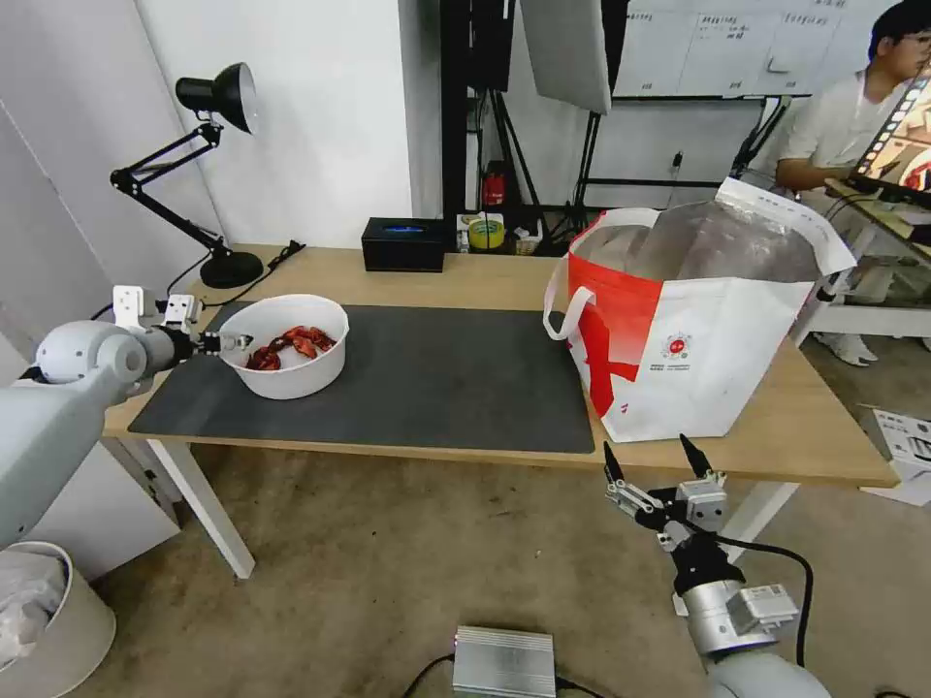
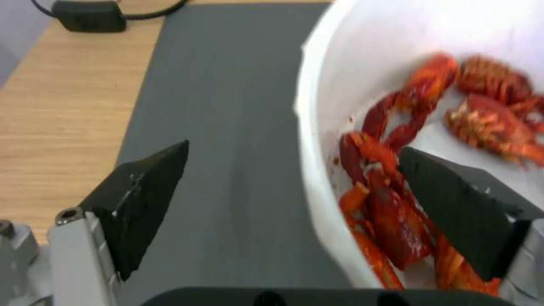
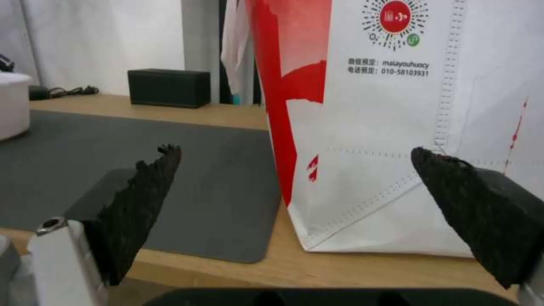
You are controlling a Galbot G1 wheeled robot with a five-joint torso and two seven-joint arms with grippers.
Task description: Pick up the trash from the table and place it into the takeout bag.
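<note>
- head view: white round bowl (image 1: 287,347) of red shells (image 1: 291,344) sits on the left part of the dark grey mat (image 1: 427,378), on the light wood table (image 1: 485,276).
- left gripper (image 1: 225,341) is at the bowl's left rim. in the left wrist view its jaws are spread and straddle the bowl wall (image 2: 317,140): one black finger inside over the shells (image 2: 397,212), the other outside over the mat (image 2: 227,127). not clamped yet, so the bowl is not held.
- bowl looks to rest flat on the mat; no sign of lift.
- takeout bag (image 1: 693,330) stands upright on the table's right side, mouth open, silver lining showing, white loop handle hanging toward the mat. well apart from the bowl.
- right gripper (image 1: 655,463) hangs slightly above table height and just in front of the table's near edge, in front of the bag, jaws released, holding nothing. right wrist view looks at the bag's white and red face (image 3: 397,127) and the mat edge.
- black rectangular box (image 1: 403,243) and black desk lamp (image 1: 208,174) at the back of the table; not trash.
- progress, as a judgement: the bowl is the one piece of trash visible on the table. bag contents cannot be seen from here. remaining: close on the rim, lift, carry across the mat, drop into the bag.
- risk: rim pinch on a loaded bowl may tip shells out.
</note>
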